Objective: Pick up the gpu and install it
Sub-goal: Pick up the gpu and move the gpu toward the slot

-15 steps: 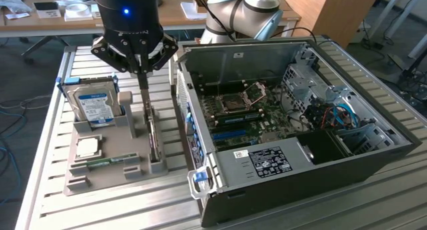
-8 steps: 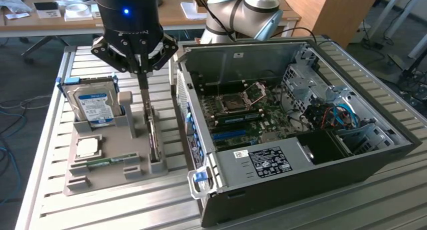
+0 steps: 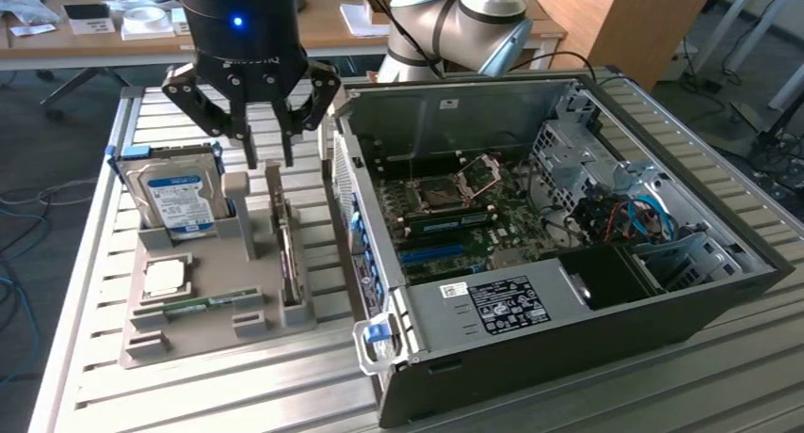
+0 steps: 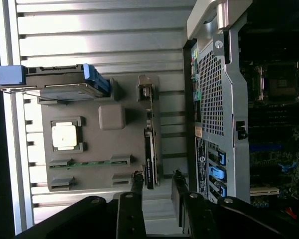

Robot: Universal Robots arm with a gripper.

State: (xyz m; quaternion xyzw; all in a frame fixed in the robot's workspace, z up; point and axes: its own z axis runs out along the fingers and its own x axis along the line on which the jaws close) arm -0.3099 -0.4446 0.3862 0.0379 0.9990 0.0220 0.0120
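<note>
the pincer [image 3: 269,160] hangs open above the grey parts holder [image 3: 214,315], its two pairs of black fingers [image 4: 136,186] spread apart and clasping nothing. in the wrist view the gap between the fingers is much wider than the card below it, and light shows on both sides of the card's end, so no grip is made; whether a fingertip brushes the card cannot be told.

the gpu [image 3: 292,264] stands on edge in a slot along the side of the holder nearest the computer case [image 3: 528,311], a thin dark card running lengthwise. it lies right under the pincer, lined up with the space between the fingers.

on the same holder, the hard drive [image 3: 176,198] with its blue-and-white label stands upright in a blue frame at the side away from the case, toward the exterior view's left. a square silver processor chip [image 3: 166,276] lies flat in its recess nearer the camera, and a narrow green ram stick [image 3: 201,304] lies flat just in front of that.

the case lies open on the slatted metal table [image 3: 188,395] just beside the holder, at the exterior view's right, with the motherboard [image 3: 465,216] bared inside. the gpu is not in the case; it sits in its holder slot.
</note>
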